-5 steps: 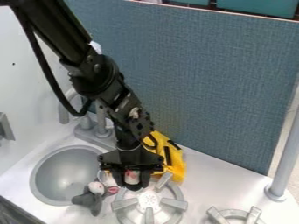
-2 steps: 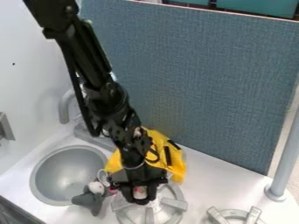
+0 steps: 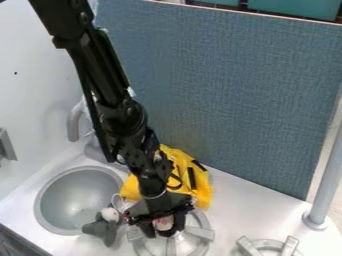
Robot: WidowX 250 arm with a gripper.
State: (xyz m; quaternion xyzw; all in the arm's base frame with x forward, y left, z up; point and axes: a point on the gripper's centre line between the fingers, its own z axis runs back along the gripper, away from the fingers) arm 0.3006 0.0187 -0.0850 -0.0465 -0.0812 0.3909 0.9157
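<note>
The gripper [image 3: 162, 232] hangs low over the left part of the near stove burner [image 3: 201, 232]. Between its fingers is a small white thing with red on it [image 3: 162, 223], mostly covered by the fingers. To the left, a grey and white soft toy [image 3: 103, 227] lies by the sink's right rim, apart from the gripper. Directly behind the gripper sits a yellow thing with black strips [image 3: 200, 185], partly hidden by the arm.
A round grey sink [image 3: 59, 200] is at the left with a grey faucet [image 3: 75, 122] behind it. A blue panel [image 3: 247, 100] stands along the back. At the right are another burner [image 3: 268, 245] and a grey post [image 3: 325, 175].
The gripper has moved down and slightly right, toward the viewer and over the burner, and the white and red thing has moved with it. The soft toy has stayed put.
</note>
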